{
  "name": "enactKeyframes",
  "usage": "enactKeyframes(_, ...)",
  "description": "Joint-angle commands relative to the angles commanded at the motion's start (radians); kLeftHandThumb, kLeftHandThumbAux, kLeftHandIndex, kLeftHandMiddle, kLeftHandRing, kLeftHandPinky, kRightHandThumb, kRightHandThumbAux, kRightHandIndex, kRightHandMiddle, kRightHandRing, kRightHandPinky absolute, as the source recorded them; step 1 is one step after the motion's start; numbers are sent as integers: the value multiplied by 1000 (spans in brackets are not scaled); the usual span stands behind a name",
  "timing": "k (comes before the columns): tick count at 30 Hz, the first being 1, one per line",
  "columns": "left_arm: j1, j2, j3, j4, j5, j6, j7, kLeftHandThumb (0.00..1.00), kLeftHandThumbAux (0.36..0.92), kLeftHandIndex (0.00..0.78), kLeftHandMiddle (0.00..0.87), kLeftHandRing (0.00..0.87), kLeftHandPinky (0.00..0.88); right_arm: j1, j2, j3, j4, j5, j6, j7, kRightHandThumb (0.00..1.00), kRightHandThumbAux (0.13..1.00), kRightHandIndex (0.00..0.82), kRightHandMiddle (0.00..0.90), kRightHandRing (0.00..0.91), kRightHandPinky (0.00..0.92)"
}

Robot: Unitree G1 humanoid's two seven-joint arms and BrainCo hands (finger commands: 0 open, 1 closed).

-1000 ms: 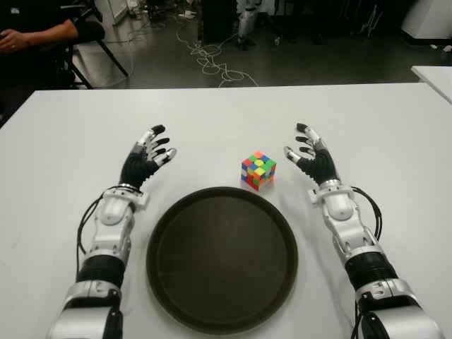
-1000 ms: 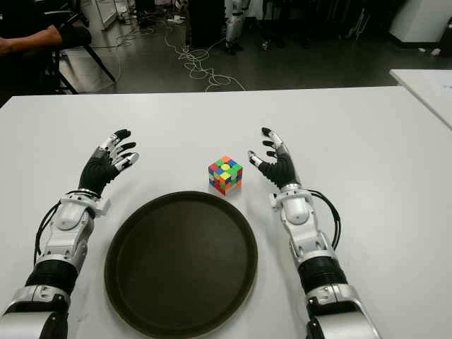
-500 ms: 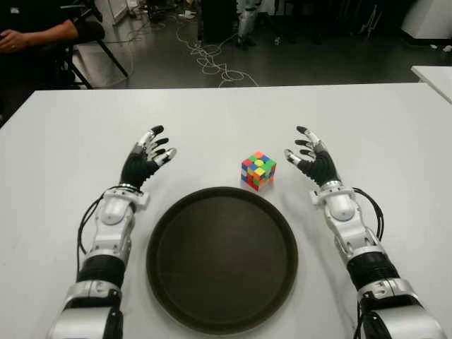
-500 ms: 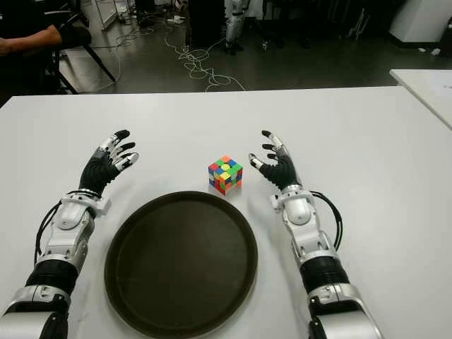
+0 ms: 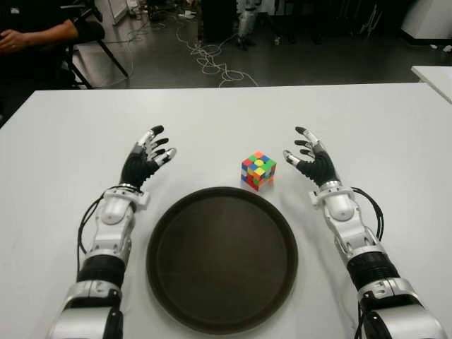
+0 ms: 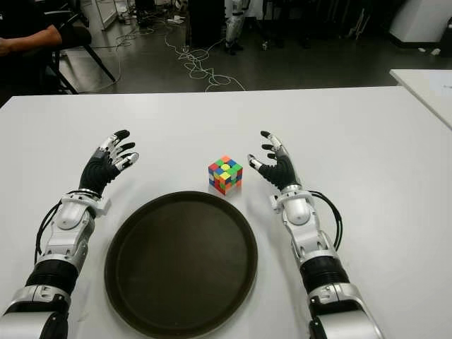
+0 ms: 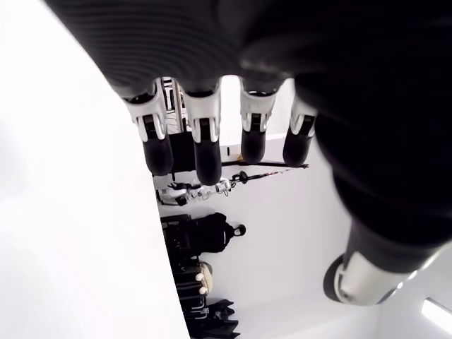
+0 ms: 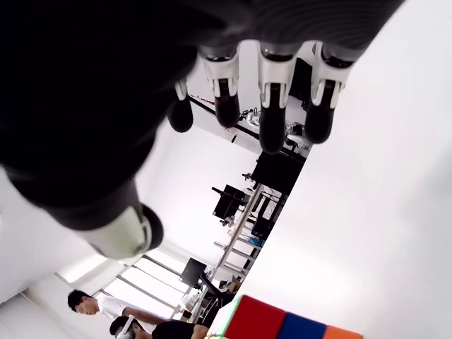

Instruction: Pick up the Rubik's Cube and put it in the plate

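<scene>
A: So where's the multicoloured Rubik's Cube (image 5: 258,171) at? Anyone grabbed it?

B: Nope, it's sitting on the white worktop (image 5: 63,141), just beside the right robot hand (image 5: 311,159) on its inner side, a small gap between them. That hand has its fingers (image 8: 272,120) spread and holds nothing.

A: And the left robot hand (image 5: 146,161)?

B: Same deal, fingers fanned out, empty. It's well apart from the cube, off on the far side of it from the right hand.

A: The plate?

B: The round dark brown plate (image 5: 169,282) lies between the two forearms, nearer the robot than both hands. The cube is just past its far rim.
</scene>
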Motion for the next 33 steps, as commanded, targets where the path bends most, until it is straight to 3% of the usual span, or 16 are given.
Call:
enactKeyframes(4,2,0,0,-3,0,0,0,192,692,43,86,105,124,0,2,-1,-1,5,2,4,450,654,83,117,154,210)
enactKeyframes(9,8,-2,-1,-11,1,-1,4,193,689,47,96,111,132,2,4,-8,-7,23,4,17,292,660,74,122,145,165)
enactKeyframes(21,14,0,-3,-20,6,-1,6,172,682,53,86,99,120,-15,5,-16,-43,39,-14,18,42,672,92,155,141,89)
enactKeyframes(25,17,4,-6,-23,8,1,3,171,681,53,86,99,118,-17,-12,3,-17,-5,-110,-19,11,678,103,164,150,97)
enactKeyframes(29,18,5,-8,-23,10,1,2,167,674,51,87,99,117,-36,-57,48,5,-98,-213,-64,2,693,115,172,170,152)
enactKeyframes(33,20,3,-5,-25,4,4,-2,166,673,44,84,97,119,-71,-90,102,-45,-192,-205,-67,0,708,127,176,183,182)
